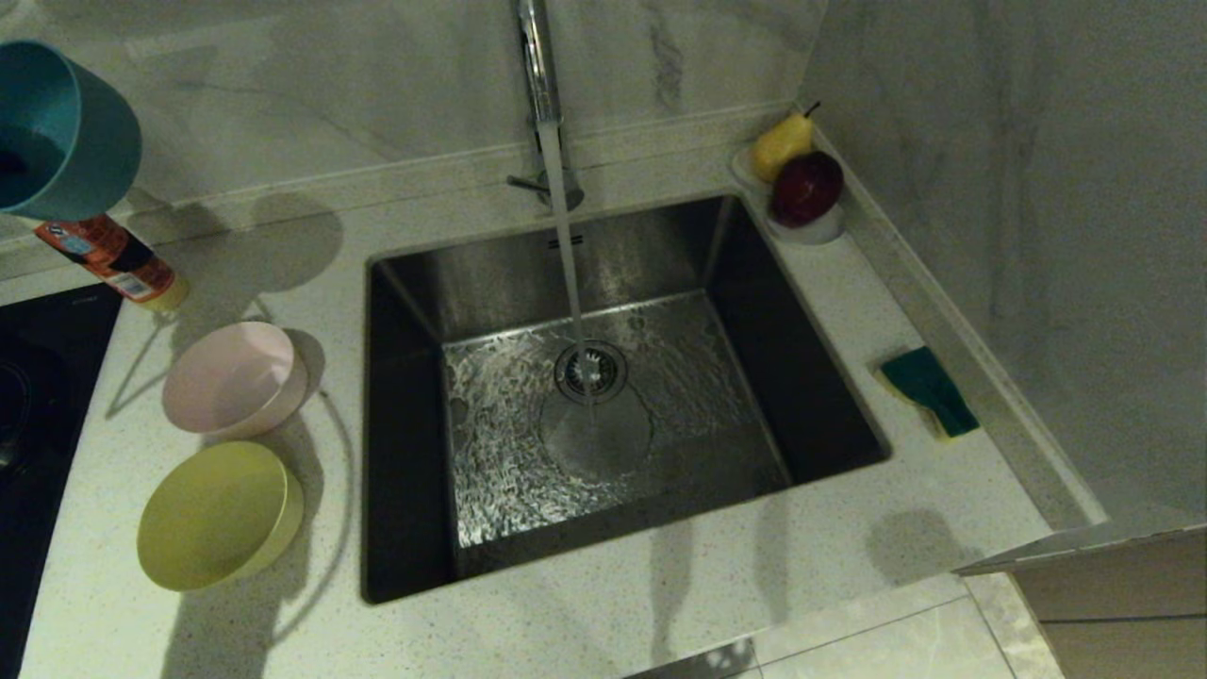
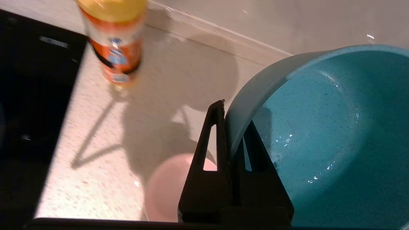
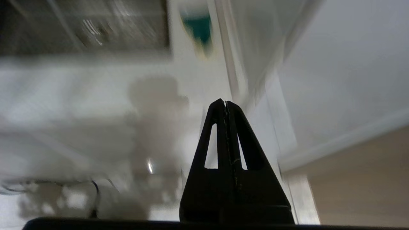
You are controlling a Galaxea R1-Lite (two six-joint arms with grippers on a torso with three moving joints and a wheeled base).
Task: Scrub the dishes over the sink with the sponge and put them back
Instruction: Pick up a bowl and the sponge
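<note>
One blue bowl (image 2: pixel 319 134) was pinched by its rim in the left tool (image 2: pixel 231 127), lifted above the pink bowl (image 2: pixel 166 188); right tool (image 3: pixel 226 105) closed, empty.

A pale speckled stone countertop (image 1: pixel 660 575) met a grey-veined marble backsplash (image 1: pixel 311 85) behind the chrome faucet (image 1: pixel 539 66). Left of the faucet lay a black cooktop (image 1: pixel 38 377); right of it rose a plain side wall (image 1: pixel 1066 236). A tiled floor (image 1: pixel 896 641) showed below the counter edge
</note>
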